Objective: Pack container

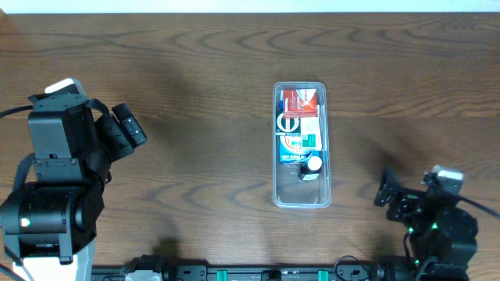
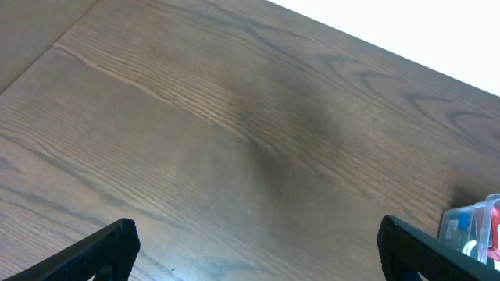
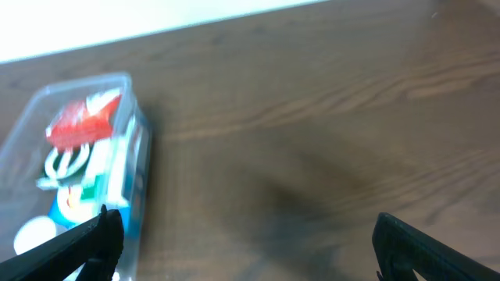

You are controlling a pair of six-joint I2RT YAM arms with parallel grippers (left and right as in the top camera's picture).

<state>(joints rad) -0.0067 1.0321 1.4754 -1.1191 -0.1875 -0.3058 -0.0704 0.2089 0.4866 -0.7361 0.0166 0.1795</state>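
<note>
The left gripper (image 1: pixel 131 129) hangs above the bare table (image 1: pixel 195 78) with its jaws spread wide and nothing between them. In the left wrist view its two dark fingers (image 2: pixel 109 248) stand at opposite lower corners with only wood grain between. The container (image 1: pixel 302 197) lies well apart from this gripper, off to its right. From the left wrist camera only a corner of the container (image 2: pixel 475 222) shows at the far right edge, just beyond the right-hand finger.

The right gripper (image 1: pixel 385 190) is also spread wide and holds nothing. Its fingers (image 3: pixel 86 246) sit at the lower corners of the right wrist view, with bare table between them. The container (image 3: pixel 133 133) lies near this gripper, ahead of it and to its left, with its near end just beside the left-hand finger. It touches neither finger.

The container rests flat on the table, its long side running away from both grippers. Inside, at the end farthest from the grippers, lies a red box (image 1: pixel 299 100). Nearer to them comes a white and green pack (image 1: pixel 301 134). A small white round cap (image 1: pixel 313 165) sits closest to the grippers. The end of the container nearest the right gripper shows only clear plastic.
</note>
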